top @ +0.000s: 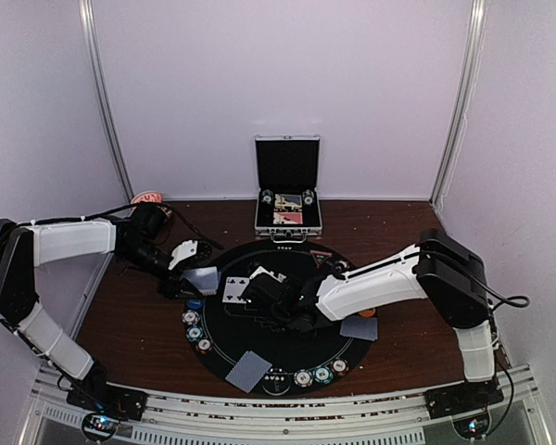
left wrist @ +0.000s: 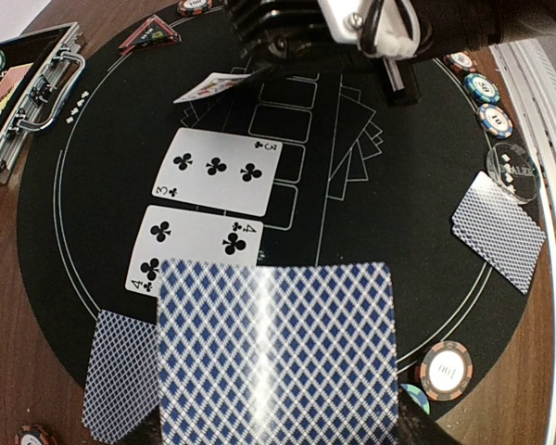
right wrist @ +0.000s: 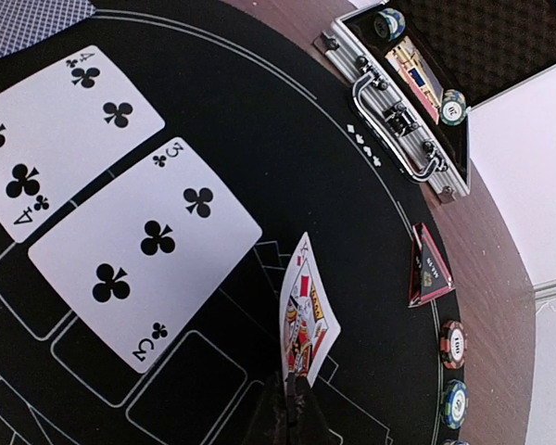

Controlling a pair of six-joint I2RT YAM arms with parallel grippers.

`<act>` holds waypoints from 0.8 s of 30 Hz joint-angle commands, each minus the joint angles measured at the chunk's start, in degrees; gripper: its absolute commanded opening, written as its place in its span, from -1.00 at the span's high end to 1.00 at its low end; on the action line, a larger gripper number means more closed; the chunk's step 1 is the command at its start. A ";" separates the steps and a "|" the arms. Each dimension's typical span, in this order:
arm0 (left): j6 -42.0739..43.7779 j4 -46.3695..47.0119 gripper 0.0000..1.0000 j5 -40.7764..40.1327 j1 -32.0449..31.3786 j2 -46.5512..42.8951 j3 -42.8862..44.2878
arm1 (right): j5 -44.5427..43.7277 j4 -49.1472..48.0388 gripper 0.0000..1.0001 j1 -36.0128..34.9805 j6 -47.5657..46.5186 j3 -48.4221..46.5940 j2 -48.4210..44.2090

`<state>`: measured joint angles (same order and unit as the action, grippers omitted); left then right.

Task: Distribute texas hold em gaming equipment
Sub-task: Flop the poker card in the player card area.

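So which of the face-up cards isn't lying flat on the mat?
The picture card pinched in the right gripper, standing tilted on edge; the three of clubs and four of clubs lie flat.

Cards on mat, case behind

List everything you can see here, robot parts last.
table: one, brown, under all
mat: one, black, round, mid-table
case: one, silver, open, beyond mat
club cards: two, face up, three and four, mat centre
face-down cards: blue-backed, three spots at mat rim
chips: several, striped, along mat rim; two more in case
clear disc: one, near rim
red wedge: one, far rim
pink item: one, far left, unclear
deck: one, blue-backed, in left pincer; thickness hidden
face card: one, in right pincer
left pincer: shut on deck
right pincer: shut on face card
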<state>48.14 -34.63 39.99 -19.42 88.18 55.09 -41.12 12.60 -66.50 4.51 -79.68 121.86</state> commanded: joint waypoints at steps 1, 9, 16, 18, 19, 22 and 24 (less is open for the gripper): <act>0.50 0.71 -0.19 1.58 0.48 -0.02 0.91 | 2.08 -0.03 1.00 -0.12 -0.47 -0.57 2.26; 0.50 0.71 -0.19 1.43 0.45 0.06 0.90 | 4.15 0.59 0.99 -0.20 -0.78 0.16 1.75; 0.50 0.68 -0.19 1.41 0.46 0.06 0.93 | 4.30 0.47 0.88 -0.13 -3.16 1.02 1.67; 0.54 0.70 -0.19 1.41 0.49 -0.08 0.91 | 4.17 -0.05 0.92 -0.15 -4.25 1.69 1.27; 0.51 0.71 -0.19 1.41 0.46 -0.16 0.86 | 4.11 -0.48 0.97 -0.25 -4.66 2.16 0.99; 0.47 0.71 -0.20 1.41 0.46 -0.35 0.80 | 4.39 -2.33 1.00 -0.24 -6.11 4.17 -0.33; 0.47 0.70 -0.19 1.41 0.50 -0.23 0.84 | 4.99 -3.75 1.00 -0.31 -7.22 5.41 -1.45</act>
<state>48.14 -34.63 39.99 -19.42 88.18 55.09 -37.01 11.07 -66.52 -0.21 -76.86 123.37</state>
